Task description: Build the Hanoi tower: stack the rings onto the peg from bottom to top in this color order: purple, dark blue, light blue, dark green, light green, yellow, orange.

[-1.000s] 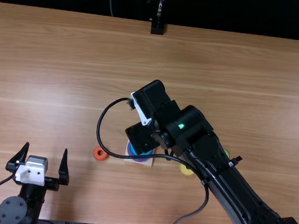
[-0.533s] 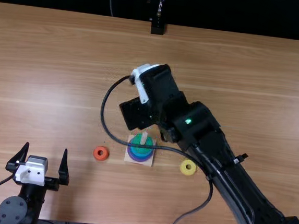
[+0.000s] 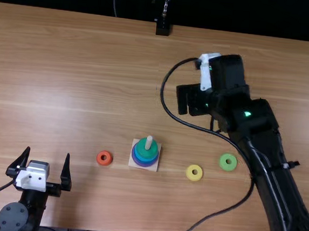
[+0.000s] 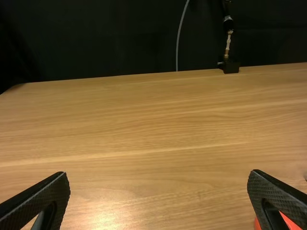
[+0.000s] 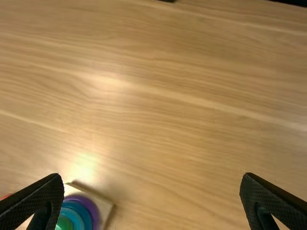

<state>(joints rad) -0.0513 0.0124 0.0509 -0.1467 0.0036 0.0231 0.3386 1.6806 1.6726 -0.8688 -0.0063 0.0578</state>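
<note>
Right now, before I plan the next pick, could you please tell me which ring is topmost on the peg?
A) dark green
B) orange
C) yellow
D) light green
A: the dark green ring sits around the peg at the top of the stack, while the yellow ring, orange ring and light green ring lie separately on the table.

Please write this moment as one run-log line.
left gripper: open, empty; right gripper: open, empty; peg: dark green ring topmost; loose: light green ring, yellow ring, orange ring
</note>
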